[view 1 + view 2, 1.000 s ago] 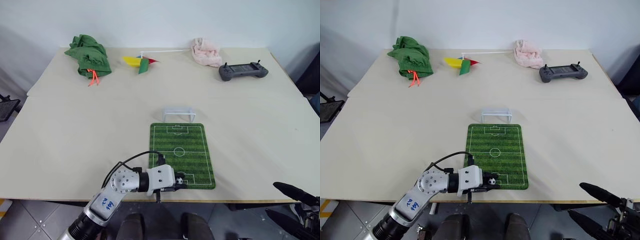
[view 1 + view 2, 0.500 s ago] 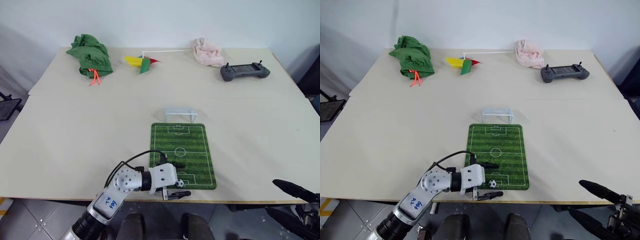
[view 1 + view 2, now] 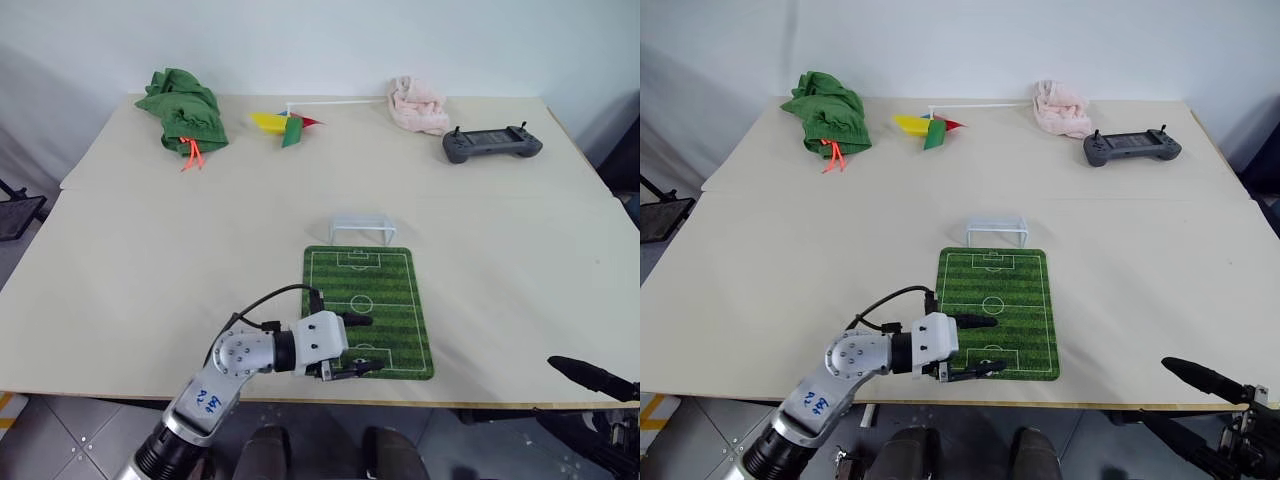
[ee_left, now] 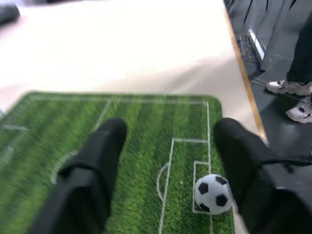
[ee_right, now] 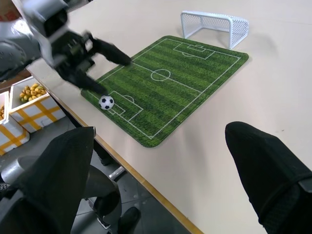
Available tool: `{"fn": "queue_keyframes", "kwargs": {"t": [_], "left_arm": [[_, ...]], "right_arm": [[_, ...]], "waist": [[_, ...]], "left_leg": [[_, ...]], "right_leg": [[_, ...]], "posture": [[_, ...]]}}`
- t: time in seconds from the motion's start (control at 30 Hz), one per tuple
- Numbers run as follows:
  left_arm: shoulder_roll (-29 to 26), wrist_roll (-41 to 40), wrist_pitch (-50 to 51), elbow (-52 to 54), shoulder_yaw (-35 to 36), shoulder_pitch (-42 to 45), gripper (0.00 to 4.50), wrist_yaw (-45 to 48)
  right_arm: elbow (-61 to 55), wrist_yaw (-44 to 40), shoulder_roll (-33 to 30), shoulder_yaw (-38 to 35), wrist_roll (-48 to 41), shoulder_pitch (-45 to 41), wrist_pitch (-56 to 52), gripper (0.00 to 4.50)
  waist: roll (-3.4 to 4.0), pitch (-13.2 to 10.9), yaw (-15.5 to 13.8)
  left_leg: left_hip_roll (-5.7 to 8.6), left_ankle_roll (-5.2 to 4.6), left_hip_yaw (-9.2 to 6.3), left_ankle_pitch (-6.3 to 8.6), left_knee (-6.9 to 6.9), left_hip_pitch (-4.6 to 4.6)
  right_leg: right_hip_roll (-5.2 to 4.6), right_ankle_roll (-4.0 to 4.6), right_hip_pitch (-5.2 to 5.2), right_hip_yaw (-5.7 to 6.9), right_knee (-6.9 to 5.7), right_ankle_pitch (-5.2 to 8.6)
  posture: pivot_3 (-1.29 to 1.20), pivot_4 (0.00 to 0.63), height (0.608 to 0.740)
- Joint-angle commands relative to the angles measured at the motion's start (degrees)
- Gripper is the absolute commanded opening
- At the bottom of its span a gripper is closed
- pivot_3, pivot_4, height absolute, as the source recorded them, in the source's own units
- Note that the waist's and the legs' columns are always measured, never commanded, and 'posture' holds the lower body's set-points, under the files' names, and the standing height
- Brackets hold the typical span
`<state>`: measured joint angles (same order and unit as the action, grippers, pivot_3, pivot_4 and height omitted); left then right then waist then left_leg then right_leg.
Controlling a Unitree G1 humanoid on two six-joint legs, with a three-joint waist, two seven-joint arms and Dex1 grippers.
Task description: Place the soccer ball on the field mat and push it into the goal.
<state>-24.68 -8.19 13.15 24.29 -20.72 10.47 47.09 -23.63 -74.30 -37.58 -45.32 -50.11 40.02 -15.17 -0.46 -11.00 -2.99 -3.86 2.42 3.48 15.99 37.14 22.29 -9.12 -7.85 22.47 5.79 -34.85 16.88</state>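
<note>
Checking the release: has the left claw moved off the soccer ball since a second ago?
Yes. The left claw opened and lifted, leaving the soccer ball on the field mat.

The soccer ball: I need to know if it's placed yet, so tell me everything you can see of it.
The ball is a tiny white sphere with black patches, smooth and glossy looking. It rests on the green mat, in the small box at the end nearest the table's edge, the far end from the goal. The left pincer stands open above it, one finger close beside the ball; I can't tell whether they touch. Nothing grips it.
</note>
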Motion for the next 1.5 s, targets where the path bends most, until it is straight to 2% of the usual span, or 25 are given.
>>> {"fn": "queue_keyframes", "kwargs": {"t": [0.03, 0.17, 0.23, 0.4, 0.67, 0.77, 0.93, 1.1, 1.27, 1.5], "left_arm": [[-2.7, -7.7, 1.9, 5.6, 1.5, -1.4, 1.79, 5.5], [-7.8, -14.0, 3.8, 4.5, 0.5, -3.1, 0.57, 14.6], [-8.3, -13.3, 3.2, 2.5, -1.3, -2.6, 0.02, 16.5], [-5.8, -9.7, -0.3, -3.1, -3.9, -0.3, 0.02, 16.7], [-0.2, -2.7, 1.3, -9.2, -7.7, 3.5, 0.02, 10.9], [2.6, 1.2, 2.5, -12.5, -7.7, 5.7, 0.02, 5.6], [9.7, 8.5, 2.5, -21.1, -3.0, 10.8, 0.02, -10.0], [14.3, 6.9, 4.5, -21.3, 1.9, 14.2, 0.02, -14.9], [13.5, 6.2, 4.8, -19.6, 4.3, 15.3, 0.02, -14.7], [5.9, -4.4, 9.7, -10.5, 10.3, 11.1, 0.02, -4.5]], "right_arm": [[0.8, -0.7, -0.7, -0.7, 0.0, -0.5, 0.2, 4.50], [1.4, -1.1, -0.8, -0.2, 0.4, -1.5, 0.3, 4.50], [1.3, -1.0, -0.5, -0.1, 0.6, -1.6, 0.4, 4.50], [0.6, -0.8, 0.4, -0.8, 0.7, -1.0, 0.6, 4.50], [-1.3, 0.1, 2.8, -2.2, 0.6, 2.1, 1.6, 4.50], [-1.7, 0.3, 3.3, -2.1, 0.6, 2.7, 1.9, 4.50], [-1.8, 1.3, 4.5, -1.3, 1.2, 2.8, 2.8, 4.50], [-1.1, 2.6, 5.0, 0.8, 2.3, 0.7, 3.7, 4.50], [0.5, 3.3, 4.9, 2.4, 3.6, -2.6, 4.7, 4.50], [7.1, 1.9, 2.1, 4.2, 4.2, -11.7, 6.2, 4.50]], "waist": [[0.01, 0.0, 0.0], [0.03, 0.0, 0.0], [0.08, 0.0, -0.1], [0.10, 0.0, -0.1], [0.15, 0.1, -0.1], [0.16, 0.1, -0.1], [0.16, 0.1, -0.3], [0.16, 0.1, 0.1], [0.17, 0.1, 0.0], [0.19, 0.1, 0.5]], "left_leg": [[0.00, 0.00, 0.00, 0.00, 0.00, 0.00], [0.00, 0.00, 0.01, 0.00, 0.03, -0.01], [0.00, 0.00, 0.00, 0.00, 0.03, -0.01], [0.01, -0.02, 0.00, 0.01, 0.08, 0.03], [0.01, -0.02, 0.00, 0.01, 0.05, 0.01], [0.01, -0.03, 0.00, 0.01, 0.07, 0.01], [0.02, -0.04, 0.00, 0.02, 0.12, 0.02], [0.01, -0.04, 0.00, 0.02, 0.06, 0.02], [0.02, -0.03, 0.00, 0.01, 0.06, 0.02], [0.02, -0.01, 0.02, 0.01, 0.08, 0.01]], "right_leg": [[0.00, 0.00, 0.00, 0.00, 0.00, 0.00], [0.00, 0.01, -0.01, 0.00, 0.00, 0.00], [0.00, 0.04, -0.01, 0.00, 0.00, 0.02], [0.00, 0.04, -0.04, -0.01, 0.09, 0.02], [0.00, -0.01, -0.04, 0.00, 0.08, 0.00], [0.00, -0.01, -0.04, 0.00, 0.07, 0.00], [0.00, -0.03, -0.08, -0.01, 0.10, -0.02], [0.00, -0.05, -0.02, 0.00, 0.05, -0.03], [0.00, -0.08, -0.02, 0.01, 0.04, -0.04], [0.00, -0.10, -0.02, 0.00, -0.01, -0.06]], "posture": [[0.00, 0.150, 0.740], [0.00, 0.150, 0.740], [0.00, 0.150, 0.740], [0.00, 0.150, 0.740], [0.00, 0.150, 0.740], [0.00, 0.150, 0.740], [0.00, 0.150, 0.740], [0.00, 0.150, 0.740], [0.00, 0.150, 0.740], [0.00, 0.150, 0.740]]}}
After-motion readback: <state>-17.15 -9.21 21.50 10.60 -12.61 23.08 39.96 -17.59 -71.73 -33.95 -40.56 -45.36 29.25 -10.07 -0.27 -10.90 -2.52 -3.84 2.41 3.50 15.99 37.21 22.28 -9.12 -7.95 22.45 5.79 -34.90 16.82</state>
